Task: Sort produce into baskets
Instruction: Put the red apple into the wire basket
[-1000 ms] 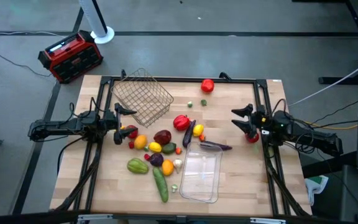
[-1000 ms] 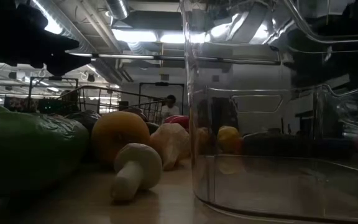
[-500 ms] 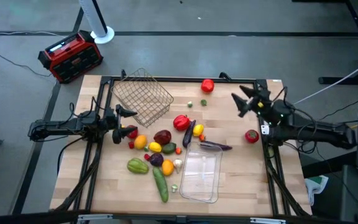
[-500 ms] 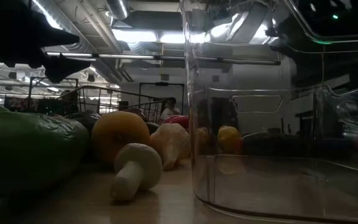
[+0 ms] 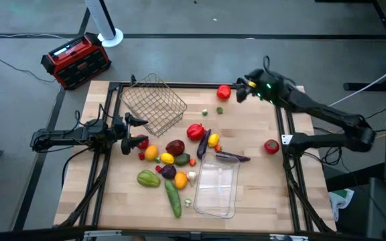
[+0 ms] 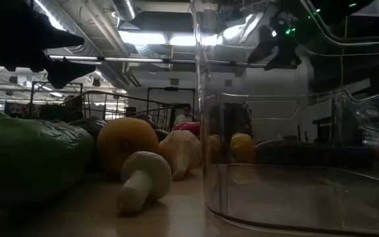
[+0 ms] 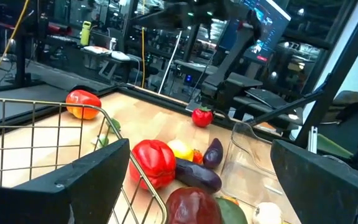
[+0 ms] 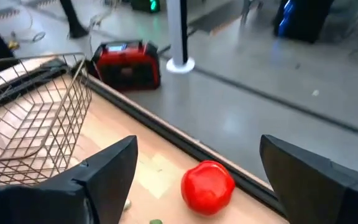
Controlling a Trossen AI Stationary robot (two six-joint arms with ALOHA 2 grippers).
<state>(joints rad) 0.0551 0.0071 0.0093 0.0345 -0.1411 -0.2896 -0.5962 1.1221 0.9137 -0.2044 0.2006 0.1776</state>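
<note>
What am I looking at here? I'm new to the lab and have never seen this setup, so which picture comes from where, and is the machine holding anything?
It is a robot with two dark arms at a wooden table, sorting toy produce. The high view looks down at a slant. The low view sits at table height, beside the clear plastic tray. The other two pictures come from cameras on the arms' wrists.

In the middle lies a heap of toy produce, next to a tilted wire basket. One red fruit lies near the far edge, and another red fruit lies near the right edge.

The left end effector waits open beside the basket. The right end effector is open, reaching toward the far red fruit without touching it. Neither holds anything.
</note>
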